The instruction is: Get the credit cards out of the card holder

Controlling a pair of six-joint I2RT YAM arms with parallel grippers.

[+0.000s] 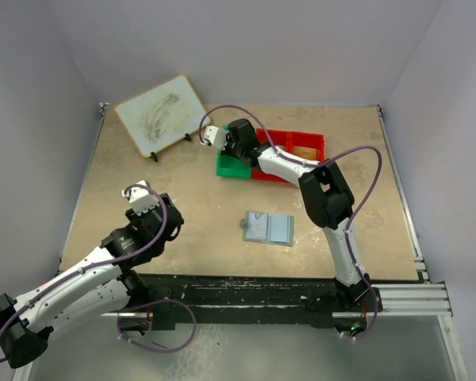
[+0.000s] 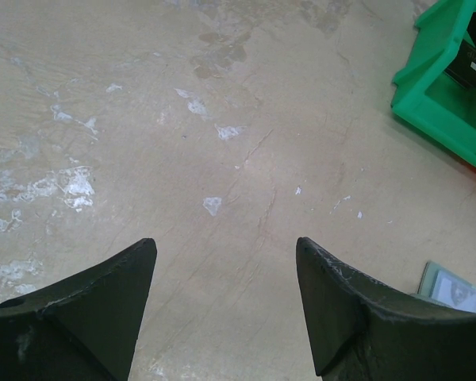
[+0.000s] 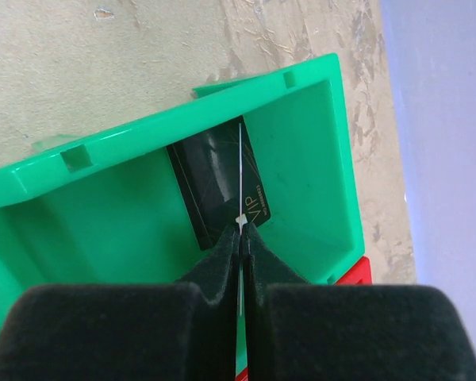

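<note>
The grey-green folding card holder (image 1: 268,228) is lying open on the beige surface (image 1: 190,178). Beyond it, a thin pale card (image 3: 240,167) is being gripped edge-on by the right pincer (image 3: 240,230) over the green plastic bin (image 3: 166,135), and is best released low. The left pincer (image 2: 226,252) is hanging released.

Open card holder (image 1: 268,228) flat on table (image 1: 145,270), right hand (image 1: 214,136) over green bin (image 1: 234,167), left hand (image 1: 140,195) well apart

left arm (image 1: 71,290) low, fingers (image 2: 79,317) spread wide; right arm (image 1: 325,198) outstretched, fingers (image 3: 222,262) pressed together.
</note>
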